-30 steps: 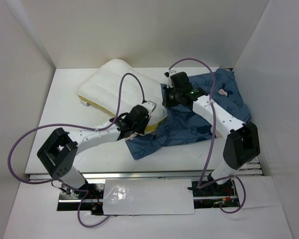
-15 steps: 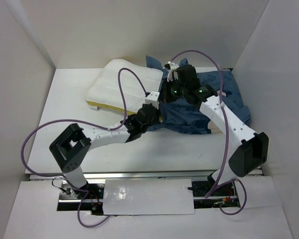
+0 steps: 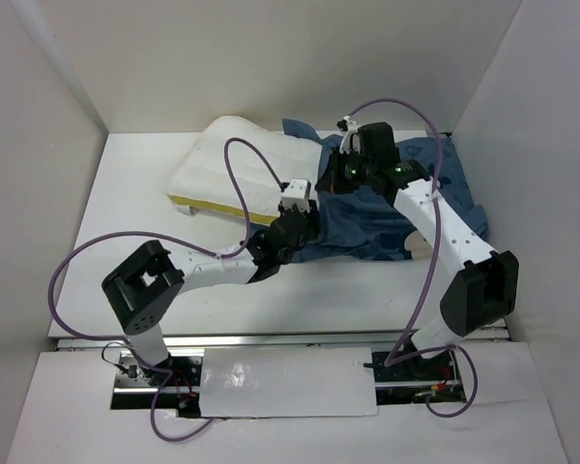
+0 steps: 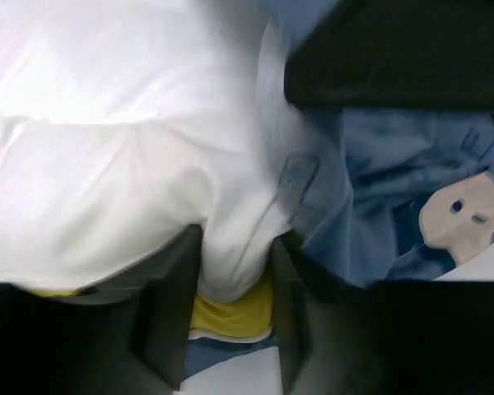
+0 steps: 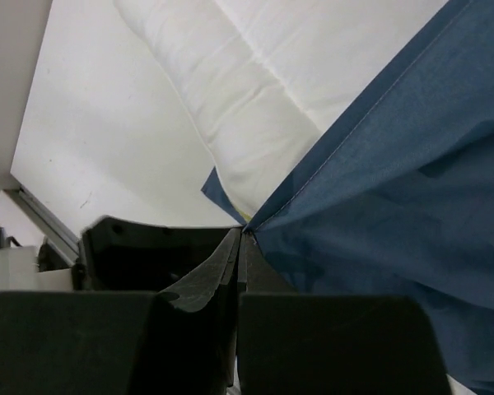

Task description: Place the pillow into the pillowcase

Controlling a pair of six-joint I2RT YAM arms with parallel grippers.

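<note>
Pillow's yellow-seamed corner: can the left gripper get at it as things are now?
Probably yes. In the left wrist view the left gripper has its fingers parted astride that corner of the pillow, with the white corner between them; the pillowcase lies just beside it.

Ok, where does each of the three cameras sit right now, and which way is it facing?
Top external: fixed above and behind the arm bases, looking down on the white table; both arms, left gripper and right gripper show.
Left wrist: looks along its fingers, which straddle a corner of the soft white rectangular pillow; blue cartoon-printed fabric pillowcase at right.
Right wrist: looks along its shut fingers, which pinch the pillowcase's hem; pillow beyond.
Shared: all views show pillow meeting pillowcase.
</note>
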